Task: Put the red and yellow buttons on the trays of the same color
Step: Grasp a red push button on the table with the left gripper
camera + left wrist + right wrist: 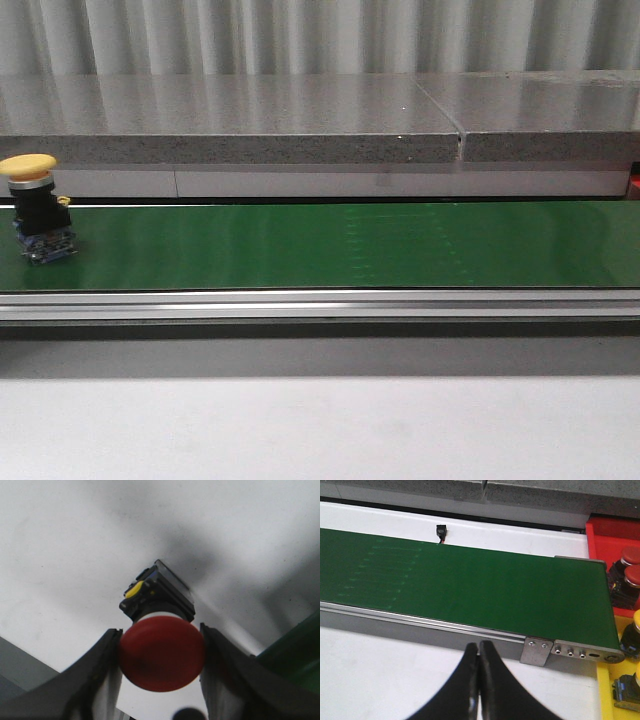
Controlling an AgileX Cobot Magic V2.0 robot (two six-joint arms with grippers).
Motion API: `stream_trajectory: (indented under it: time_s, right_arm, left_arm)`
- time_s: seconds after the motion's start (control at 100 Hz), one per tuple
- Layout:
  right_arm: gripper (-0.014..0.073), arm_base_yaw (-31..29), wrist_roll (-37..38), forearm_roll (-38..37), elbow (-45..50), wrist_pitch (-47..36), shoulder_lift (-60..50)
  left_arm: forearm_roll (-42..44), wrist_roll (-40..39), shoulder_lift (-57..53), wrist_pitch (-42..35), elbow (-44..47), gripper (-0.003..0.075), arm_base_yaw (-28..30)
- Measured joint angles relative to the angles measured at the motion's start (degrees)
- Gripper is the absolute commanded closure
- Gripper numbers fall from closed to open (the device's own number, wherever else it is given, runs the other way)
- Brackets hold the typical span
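The left claw [161, 652] is closed on the cap of a red button [161, 652], one finger pressed to each side, with the button's black body pointing away from it toward the white surface [60, 555]. The right claw [479, 680] has its fingers shut together, holding nothing; the green belt [470, 590] runs just beyond its tips, and past the belt's end a red tray [610, 535] and a yellow tray [607, 695] hold more buttons.

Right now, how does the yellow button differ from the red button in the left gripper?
The yellow button stands free, upright on the green belt; the red button is clamped by the left gripper over a white surface. Cap colours differ. Both have mushroom caps on black bodies.
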Motion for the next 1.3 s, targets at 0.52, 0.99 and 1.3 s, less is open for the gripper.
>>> stream_trajectory:
  time_s: [0.52,0.99,1.3]
  right_arm:
    - [0.0660,0.0,0.0,0.0,0.0,0.0,0.0]
    - [0.0660,0.0,0.0,0.0,0.0,0.0,0.0]
    - [0.0660,0.0,0.0,0.0,0.0,0.0,0.0]
  left_arm:
    - [-1.6,7.4,-4.2,2.9,-14.8,0.0533,-0.4]
    - [-2.7,12.0,-5.6,5.4,-16.7,0.0533,-9.7]
    - [-3.1,13.0,-5.6,5.5,-16.7,0.0533,-11.5]
